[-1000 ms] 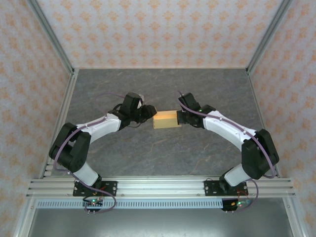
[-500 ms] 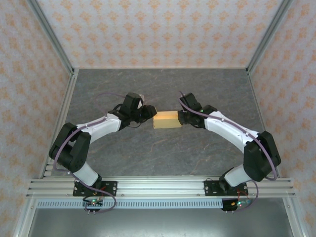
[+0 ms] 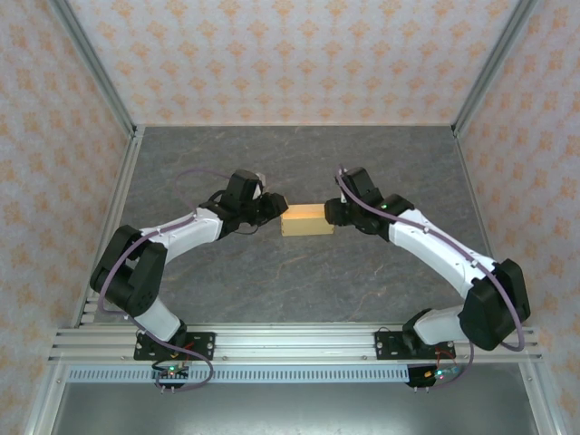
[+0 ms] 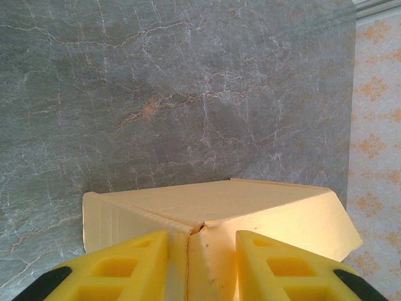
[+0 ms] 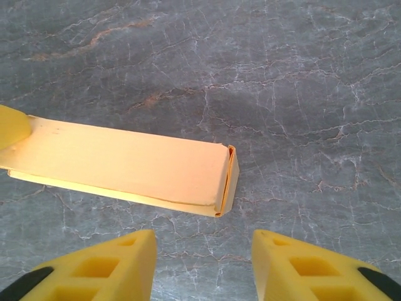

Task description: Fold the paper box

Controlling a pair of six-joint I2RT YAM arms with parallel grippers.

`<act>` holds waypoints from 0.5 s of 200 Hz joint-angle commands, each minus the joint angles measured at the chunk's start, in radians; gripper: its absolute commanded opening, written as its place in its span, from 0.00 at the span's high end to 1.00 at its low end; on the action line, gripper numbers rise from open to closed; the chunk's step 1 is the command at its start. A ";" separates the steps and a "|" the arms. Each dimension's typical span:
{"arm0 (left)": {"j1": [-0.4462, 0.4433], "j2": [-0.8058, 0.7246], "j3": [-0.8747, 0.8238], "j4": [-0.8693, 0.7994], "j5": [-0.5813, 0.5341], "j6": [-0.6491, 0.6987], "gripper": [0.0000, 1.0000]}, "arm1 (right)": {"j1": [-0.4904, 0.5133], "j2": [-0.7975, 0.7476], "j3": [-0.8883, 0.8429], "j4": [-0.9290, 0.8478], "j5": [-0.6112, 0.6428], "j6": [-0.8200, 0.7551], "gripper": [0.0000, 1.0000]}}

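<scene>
The paper box (image 3: 304, 220) lies near the middle of the table (image 3: 299, 290), already a small closed rectangle, with its long side running from left to right between the two arms. The left gripper (image 3: 275, 207) is at the box's left end, set narrow; in the left wrist view its fingers (image 4: 131, 266) stand on either side of the end panel where a seam runs down the card, so it appears to be pinching that end. This probably keeps the box from sliding or springing open while the other end is handled. The right gripper (image 3: 332, 214) hangs just beside the box's right end with its jaws apart and nothing between them. In the right wrist view both of its fingers (image 5: 106, 269) are clear of the card, and bare table shows between them and the box. That end looks tucked in, though a thin gap shows along the folded edge, so the flap may not be fully seated. The folding seems close to done, and what is left is likely a last press on that right edge. Thin card like this dents easily, so a light touch suits it, and a hard push could shove the box against the left grip and buckle it
</scene>
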 commanded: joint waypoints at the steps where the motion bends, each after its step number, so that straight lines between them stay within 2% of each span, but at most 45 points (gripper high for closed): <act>1: -0.011 0.008 0.005 -0.101 -0.039 0.029 0.67 | -0.049 0.036 0.040 0.014 -0.057 -0.001 0.54; 52: -0.012 0.007 0.015 -0.118 -0.041 0.040 0.68 | -0.115 0.146 0.075 0.067 -0.160 0.003 0.53; 100: -0.014 0.000 0.009 -0.119 -0.046 0.044 0.68 | -0.121 0.171 0.035 0.095 -0.179 0.012 0.54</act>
